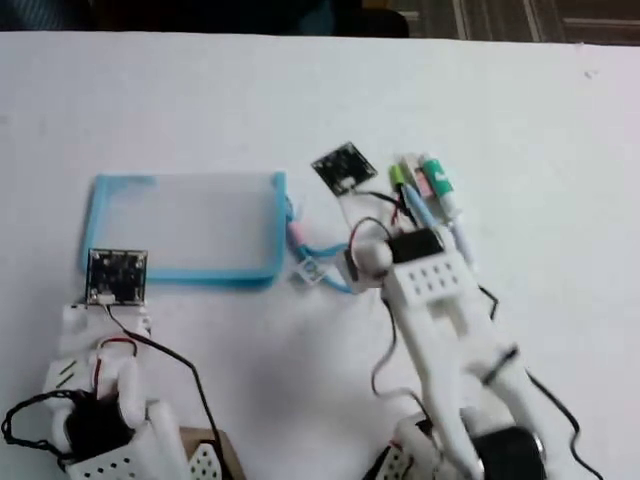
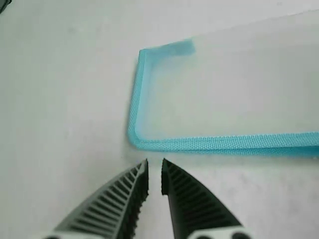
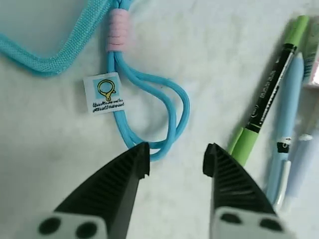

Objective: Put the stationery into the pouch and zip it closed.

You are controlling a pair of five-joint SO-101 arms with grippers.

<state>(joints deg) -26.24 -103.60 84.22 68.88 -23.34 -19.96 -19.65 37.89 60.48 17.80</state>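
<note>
The clear pouch (image 1: 185, 225) with blue trim lies flat at the table's left middle. My left gripper (image 2: 154, 173) sits just short of the pouch's corner (image 2: 137, 134), its jaws slightly open with nothing between them. A blue cord loop (image 3: 172, 112) with a white tag (image 3: 104, 92) and a pink bead (image 3: 118, 30) trails from the pouch's right end. My right gripper (image 3: 177, 160) stands open over the table, one fingertip (image 3: 142, 158) touching the end of the loop. A green pen (image 3: 269, 94) and a light blue pen (image 3: 286, 134) lie beside it. The stationery (image 1: 428, 190) is bunched right of the pouch.
The left arm (image 1: 110, 400) rises from the front left, the right arm (image 1: 450, 330) from the front right, both with loose black wires. A brown block (image 1: 222, 450) sits at the front edge. Bare white table (image 1: 300, 90) stretches behind the pouch.
</note>
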